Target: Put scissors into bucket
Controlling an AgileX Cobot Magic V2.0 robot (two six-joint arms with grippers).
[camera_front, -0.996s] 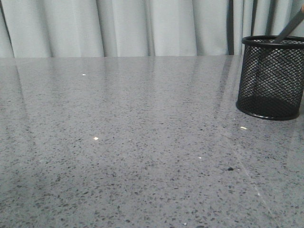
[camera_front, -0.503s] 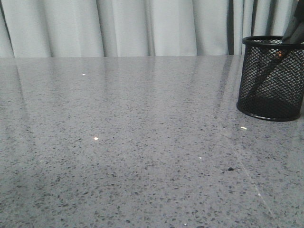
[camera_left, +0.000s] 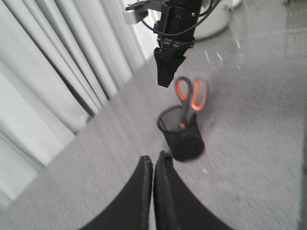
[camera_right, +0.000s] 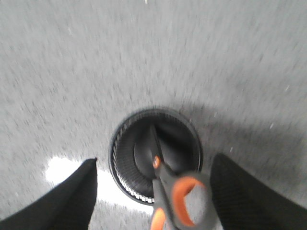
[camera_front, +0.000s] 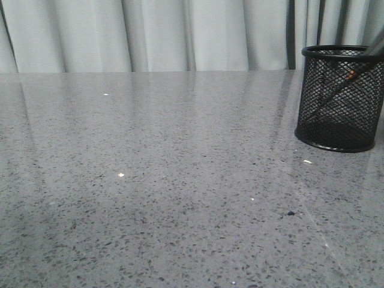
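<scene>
The black wire-mesh bucket point(camera_front: 339, 99) stands at the table's right edge in the front view. The scissors point(camera_front: 352, 74) stand inside it, blades down, leaning to the right, with the orange pivot showing through the mesh. In the left wrist view the orange-lined handles point(camera_left: 192, 93) stick out above the bucket point(camera_left: 182, 139). My right gripper point(camera_right: 157, 158) is open above the bucket point(camera_right: 134, 153), with its fingers wide on either side of the scissors' handles point(camera_right: 184, 201) and not touching them. It hangs over the bucket point(camera_left: 166, 76). My left gripper point(camera_left: 153, 163) is shut and empty, away from the bucket.
The grey speckled table point(camera_front: 168, 180) stretches left of the bucket, with small white specks point(camera_front: 308, 161) on it. Pale curtains point(camera_front: 150, 33) hang behind the far edge. Neither arm shows in the front view.
The scissors have gone down from above the rim deep into the bucket. The bucket has shifted slightly left. The dark gripper part at the top right has left the front view.
</scene>
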